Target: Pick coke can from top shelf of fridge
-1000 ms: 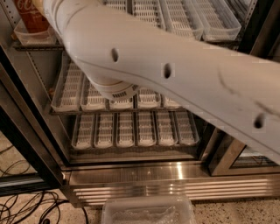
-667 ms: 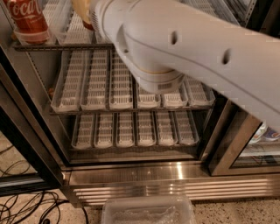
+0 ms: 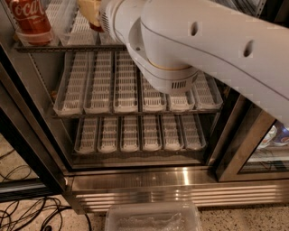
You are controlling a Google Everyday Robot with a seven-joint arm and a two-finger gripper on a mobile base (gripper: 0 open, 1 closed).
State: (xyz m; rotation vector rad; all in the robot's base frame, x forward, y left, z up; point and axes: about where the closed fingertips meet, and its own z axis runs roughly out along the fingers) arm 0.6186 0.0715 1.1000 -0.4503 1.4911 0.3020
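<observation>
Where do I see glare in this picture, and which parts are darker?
Camera view: a bright streak of glare on the fridge base; the arm brightly lit; the lowest rack dimmer; the coke can well lit, the end effector right of it at the top edge.

Speckled floor, tangled black cables left

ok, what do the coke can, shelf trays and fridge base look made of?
Coke can: likely thin metal, glossy red print with highlights. Shelf trays: translucent white plastic, slotted, moulded look. Fridge base: apparently brushed stainless steel, streaked reflections. The end effector is at the top edge, right of the can, not touching it.
</observation>
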